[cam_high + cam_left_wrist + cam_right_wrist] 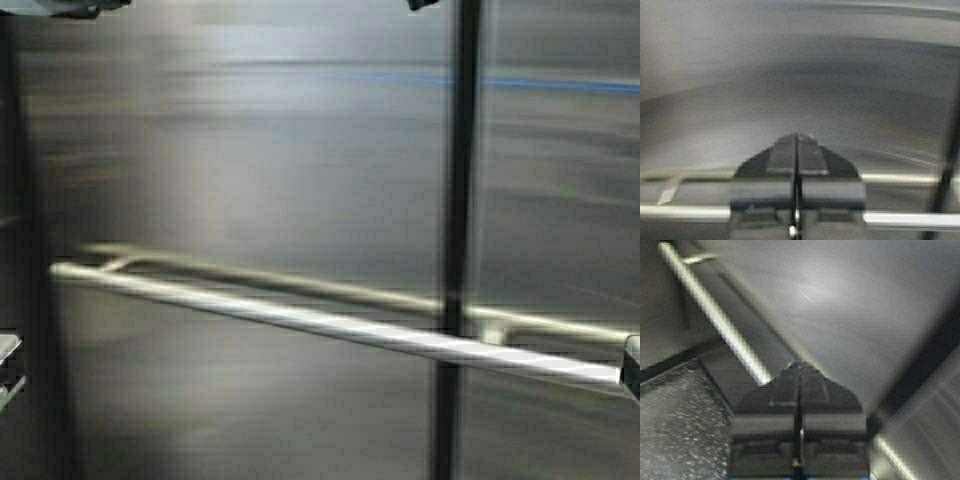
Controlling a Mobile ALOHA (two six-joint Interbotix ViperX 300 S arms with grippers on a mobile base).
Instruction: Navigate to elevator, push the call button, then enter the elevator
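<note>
I am inside the elevator cab, close to its brushed steel wall (280, 150). A tubular steel handrail (330, 325) runs across that wall from the left, sloping down to the right. A dark vertical seam (458, 240) splits the wall panels. My left gripper (797, 137) is shut and empty, facing the wall, with the handrail (910, 219) behind it. My right gripper (799, 366) is shut and empty, pointing at the wall above the handrail (715, 315). The call button is out of view. The grippers themselves just show at the top edge of the high view.
The speckled dark cab floor (680, 425) shows in the right wrist view. A wall corner lies at the far left of the high view (25, 240). Bits of the robot's frame show at the left edge (8, 365) and right edge (631, 365).
</note>
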